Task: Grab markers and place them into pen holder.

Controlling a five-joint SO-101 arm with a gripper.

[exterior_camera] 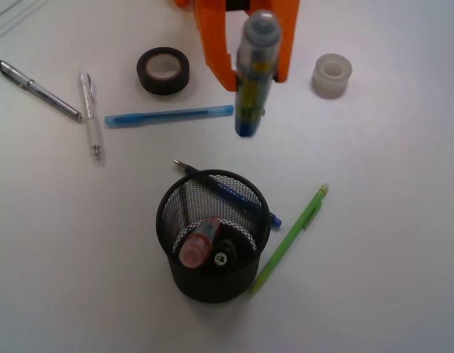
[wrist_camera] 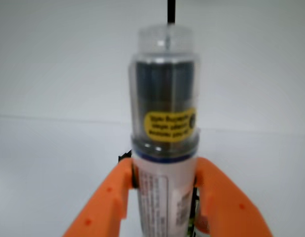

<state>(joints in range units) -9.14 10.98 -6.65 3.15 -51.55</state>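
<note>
Right now I have the blue-capped marker (exterior_camera: 254, 73) clamped in the hand (exterior_camera: 250, 70), lifted clear of the bench (exterior_camera: 388, 220) and hanging roughly upright with a slight tilt, its blue end pointing down in the front view. On the wrist view the same marker (wrist_camera: 164, 148) fills the middle of the picture, its clear-shelled cap with a yellow sticker sticking out past the two orange fingers (wrist_camera: 110, 197), which press on the white labelled barrel from either side.

The other two markers already stand inside the pen holder (exterior_camera: 212, 287): the red-capped marker (exterior_camera: 197, 246) on the left and the black-capped marker (exterior_camera: 225, 254) just beside it, both leaning against the near wall of the mesh. The held marker hovers behind the holder, not over its mouth as far as I can judge from this angle.

A thin blue pen (exterior_camera: 230, 193) lies behind the holder, seen partly through the mesh, and a green mechanical pencil (exterior_camera: 291, 237) lies diagonally just to the right of it. Farther back I see a light blue pen (exterior_camera: 168, 116) lying flat, a black tape roll (exterior_camera: 163, 70), a clear tape roll (exterior_camera: 332, 75), a clear pen (exterior_camera: 90, 114) and a silver pen (exterior_camera: 39, 90).
</note>
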